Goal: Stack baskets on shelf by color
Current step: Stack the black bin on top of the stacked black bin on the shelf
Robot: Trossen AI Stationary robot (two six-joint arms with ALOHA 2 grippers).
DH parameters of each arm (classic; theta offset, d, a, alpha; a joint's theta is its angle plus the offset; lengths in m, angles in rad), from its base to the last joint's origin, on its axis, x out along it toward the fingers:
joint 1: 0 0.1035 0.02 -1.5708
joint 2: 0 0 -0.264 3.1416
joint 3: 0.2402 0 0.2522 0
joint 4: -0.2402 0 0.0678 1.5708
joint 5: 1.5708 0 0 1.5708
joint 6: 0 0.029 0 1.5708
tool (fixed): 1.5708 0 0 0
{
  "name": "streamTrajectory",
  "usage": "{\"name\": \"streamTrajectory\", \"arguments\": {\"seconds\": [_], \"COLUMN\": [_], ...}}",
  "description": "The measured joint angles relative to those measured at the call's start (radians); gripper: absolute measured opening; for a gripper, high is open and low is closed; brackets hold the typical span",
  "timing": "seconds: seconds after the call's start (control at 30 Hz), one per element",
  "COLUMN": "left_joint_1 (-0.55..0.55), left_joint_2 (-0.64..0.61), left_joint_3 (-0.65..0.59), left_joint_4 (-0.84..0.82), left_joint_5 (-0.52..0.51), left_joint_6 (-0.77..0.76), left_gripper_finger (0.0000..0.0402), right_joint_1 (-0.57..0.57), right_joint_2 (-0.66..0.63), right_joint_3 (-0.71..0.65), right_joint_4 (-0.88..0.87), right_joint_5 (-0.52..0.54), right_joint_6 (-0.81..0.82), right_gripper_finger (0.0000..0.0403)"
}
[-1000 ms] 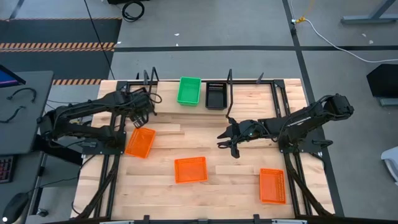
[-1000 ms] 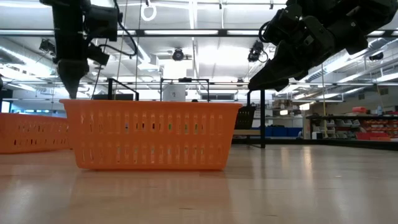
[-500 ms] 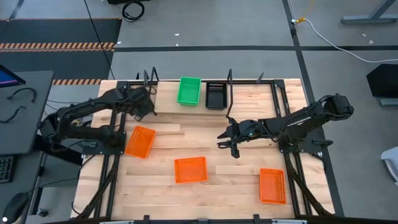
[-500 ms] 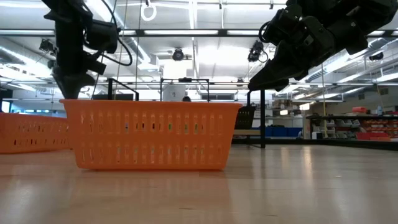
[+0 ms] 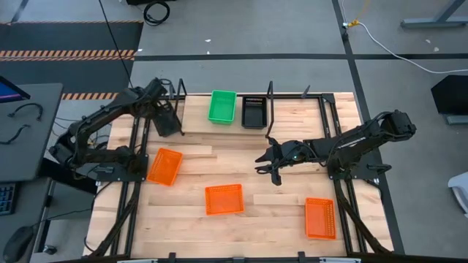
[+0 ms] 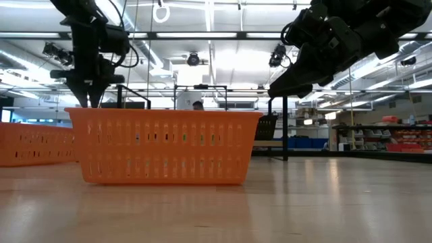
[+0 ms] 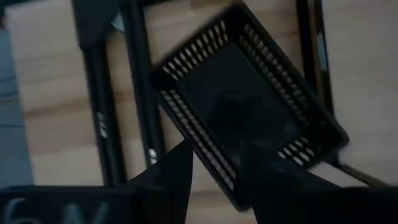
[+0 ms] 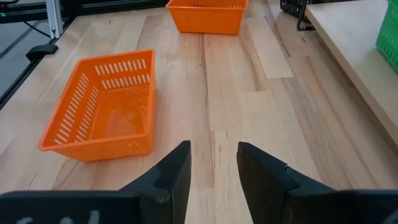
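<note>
The left hand (image 5: 171, 123) is at the left end of the shelf (image 5: 292, 109), its fingers part open over the rim of a black basket (image 7: 249, 106); the blurred wrist view makes the exact position uncertain. The right hand (image 5: 265, 162) hovers over mid-bench, fingers apart and empty. A green basket (image 5: 222, 107) and another black basket (image 5: 254, 112) sit on the shelf. Three orange baskets (image 5: 224, 199) lie on the bench (image 5: 278, 212).
</note>
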Motion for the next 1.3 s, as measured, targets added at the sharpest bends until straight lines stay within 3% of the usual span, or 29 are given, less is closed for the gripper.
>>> {"name": "streamTrajectory", "arguments": {"seconds": [0.43, 0.77, 1.03, 1.3], "left_joint_1": [-0.01, -0.019, -0.025, -0.025], "left_joint_2": [0.227, 0.236, 0.236, 0.236], "left_joint_3": [-0.031, -0.032, -0.105, -0.126], "left_joint_4": [0.023, 0.017, 0.02, 0.12], "left_joint_5": [-0.018, -0.046, -0.051, 0.002], "left_joint_6": [-0.124, -0.282, -0.413, -0.421], "left_gripper_finger": [0.0128, 0.0126, 0.0126, 0.0126], "right_joint_1": [-0.003, -0.003, -0.003, -0.004], "right_joint_2": [0.0, 0.0, 0.0, 0.0], "right_joint_3": [0.0, 0.0, 0.0, 0.0], "right_joint_4": [0.0, -0.003, -0.004, -0.002], "right_joint_5": [-0.001, -0.028, -0.028, -0.027], "right_joint_6": [-0.021, -0.058, -0.108, -0.205], "right_gripper_finger": [0.0135, 0.0135, 0.0135, 0.0135]}}
